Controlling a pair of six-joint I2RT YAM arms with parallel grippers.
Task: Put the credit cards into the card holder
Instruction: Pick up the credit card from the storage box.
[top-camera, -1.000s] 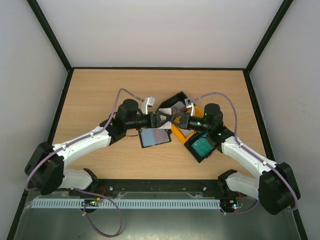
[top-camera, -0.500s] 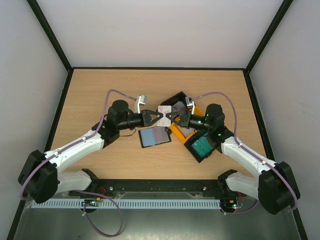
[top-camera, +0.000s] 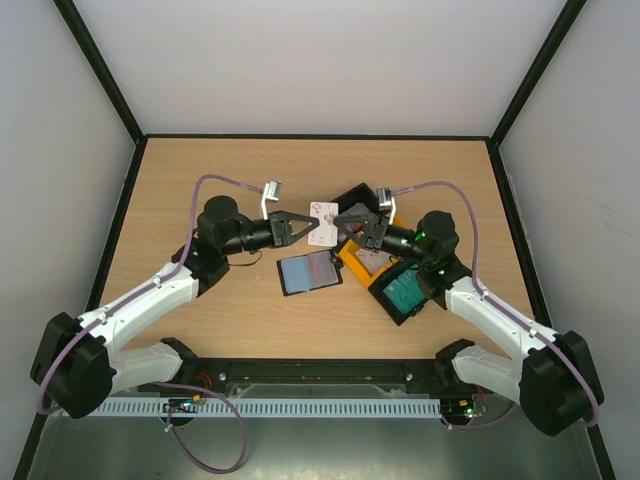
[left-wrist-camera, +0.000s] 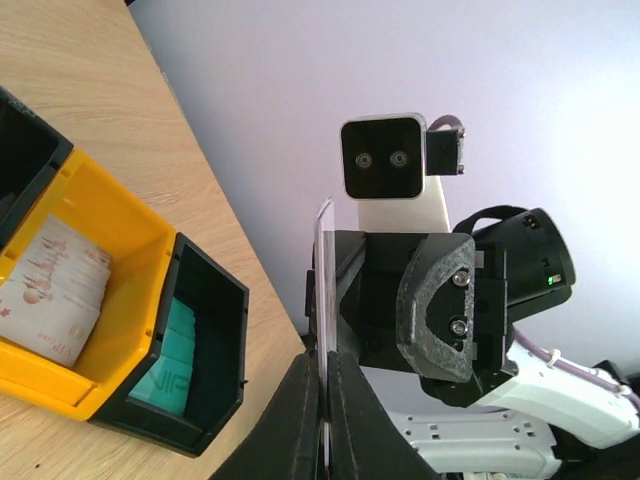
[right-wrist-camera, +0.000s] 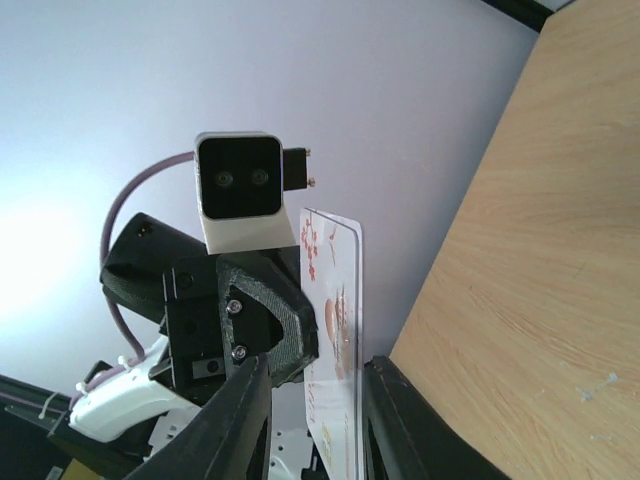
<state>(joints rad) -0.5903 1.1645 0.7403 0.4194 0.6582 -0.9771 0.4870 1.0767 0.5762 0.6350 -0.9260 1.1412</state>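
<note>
The left pincer is clenched on a red-and-white card above the bench, the right pincer is open beside it, and the card holder lies flat toward the arm bases, nearer the left pincer.

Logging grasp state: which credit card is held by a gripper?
The red-and-white card, pinched in the left gripper; the others lie in the yellow bin and the black bin.

A yellow bin sits on the wooden table. A far black bin adjoins its back side, and a near black bin its front-right side.
</note>
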